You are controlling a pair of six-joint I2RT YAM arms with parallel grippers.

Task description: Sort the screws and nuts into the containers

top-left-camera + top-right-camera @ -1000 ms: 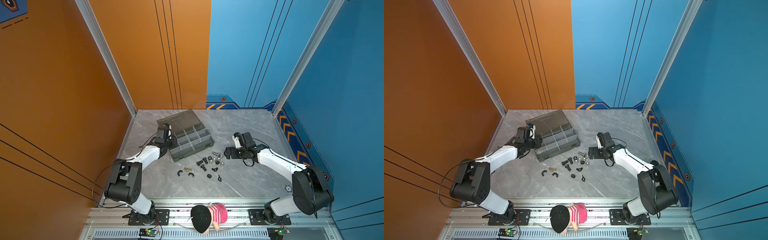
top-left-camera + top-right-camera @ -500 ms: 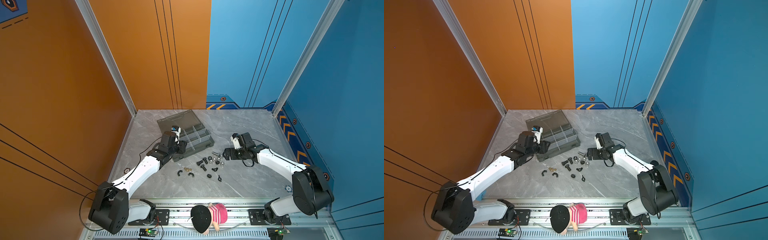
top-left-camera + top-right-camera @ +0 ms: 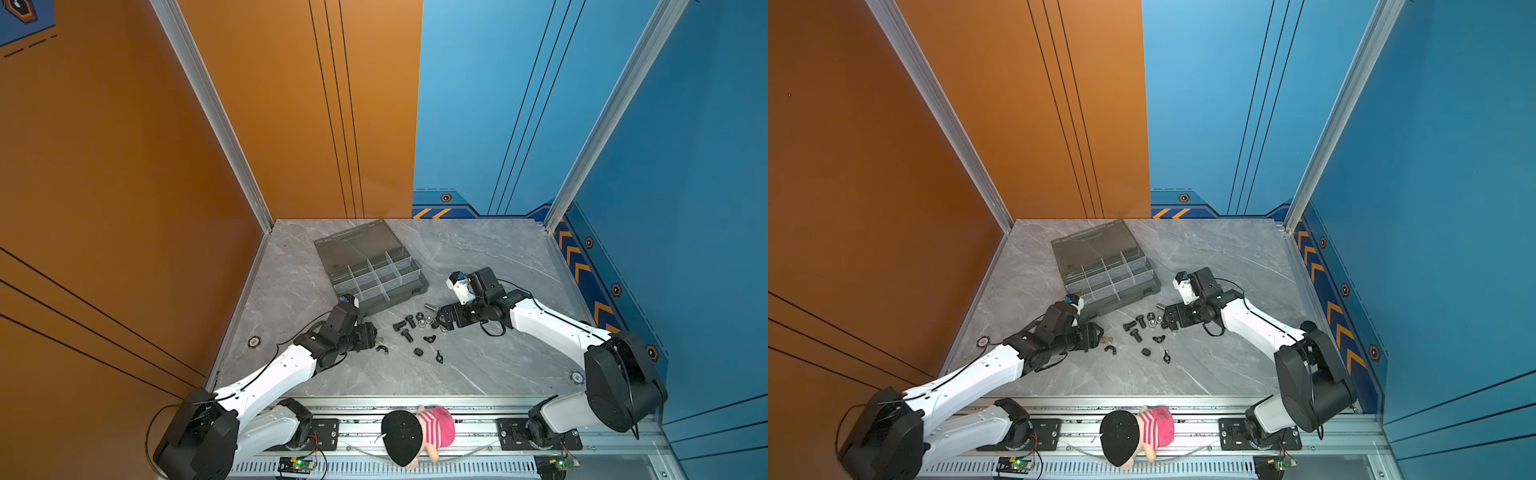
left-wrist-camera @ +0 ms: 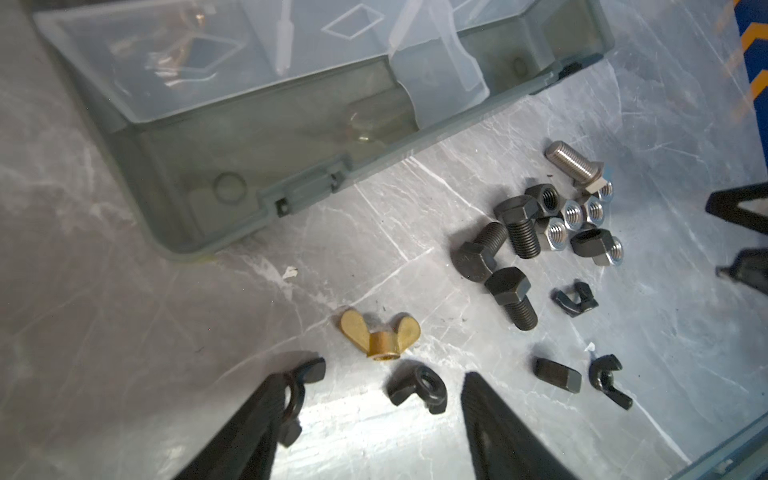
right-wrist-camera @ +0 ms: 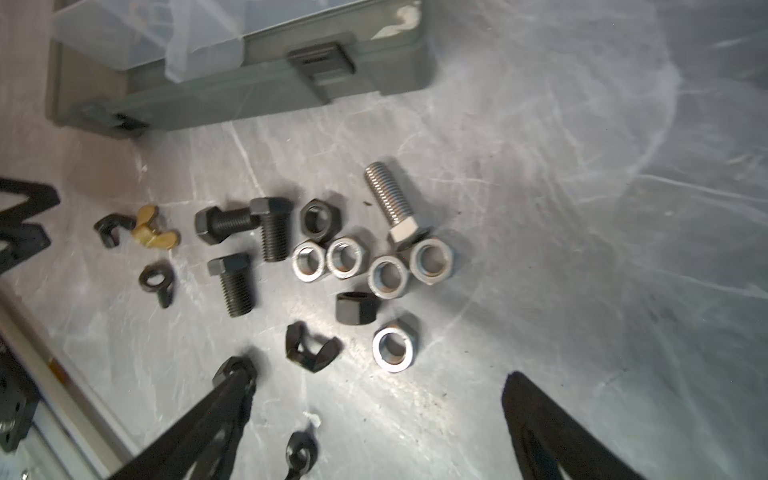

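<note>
Gaping left hand empty, near black wing nut; right hand wide apart, empty, near silver nut.

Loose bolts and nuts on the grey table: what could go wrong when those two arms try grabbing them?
1. The left end effector hangs open over a small black wing nut, with the brass-coloured wing nut just ahead. Closing might pinch both or flick one away.
2. The shiny silver hex nuts lie touching each other beside the long silver bolt. The open right end effector may lift two together or scatter them.
</note>
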